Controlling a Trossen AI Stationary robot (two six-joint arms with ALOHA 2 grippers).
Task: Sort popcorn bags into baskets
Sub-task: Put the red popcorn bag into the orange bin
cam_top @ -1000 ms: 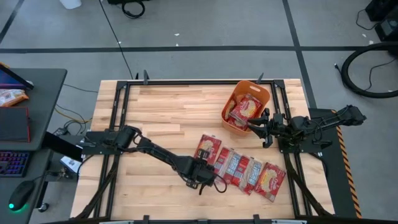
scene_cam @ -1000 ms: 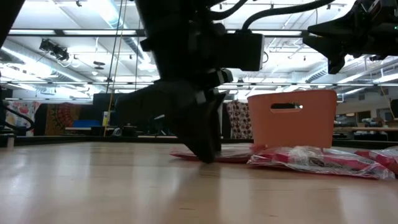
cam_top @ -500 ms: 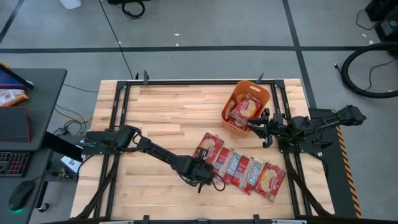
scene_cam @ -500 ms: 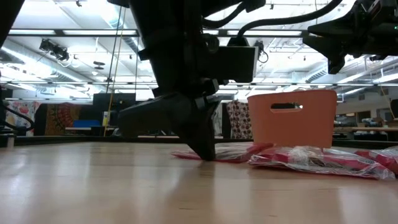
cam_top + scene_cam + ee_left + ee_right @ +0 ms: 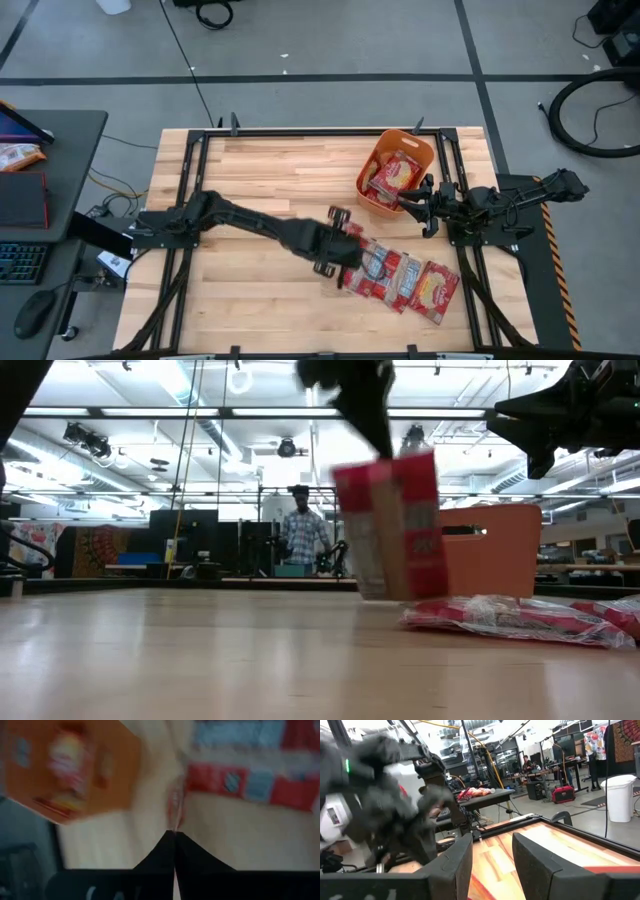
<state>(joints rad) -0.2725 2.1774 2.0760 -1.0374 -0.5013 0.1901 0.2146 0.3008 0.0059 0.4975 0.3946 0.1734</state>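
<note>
A red popcorn bag (image 5: 390,525) hangs upright in the air, with my left gripper (image 5: 366,405) shut on it above. The same gripper (image 5: 342,240) is over the left end of a row of several red bags (image 5: 405,282) lying flat near the table's front right. The orange basket (image 5: 395,170) stands at the far right with bags inside; in the low view the basket (image 5: 505,550) shows behind the hanging bag. My right gripper (image 5: 405,200) stands open beside the basket's right wall, nothing between its fingers. My left gripper pinches the bag's top edge (image 5: 175,817) between its two shut fingers. The fingers come from above, pointing down. The bag hangs below them, upright and slightly tilted, its lower edge (image 5: 385,595) clear of the table and of the bags lying there.
Black frame rails (image 5: 190,200) run along the table's edges. Bare wood (image 5: 270,170) lies left of the basket and across the table's left half. A person (image 5: 300,530) stands in the room far behind the table.
My left gripper has shut on the leftmost bag of the row, then risen and gone toward the table's right and far side, toward the basket. The bag has come up off the table and now hangs upright below the fingers.
</note>
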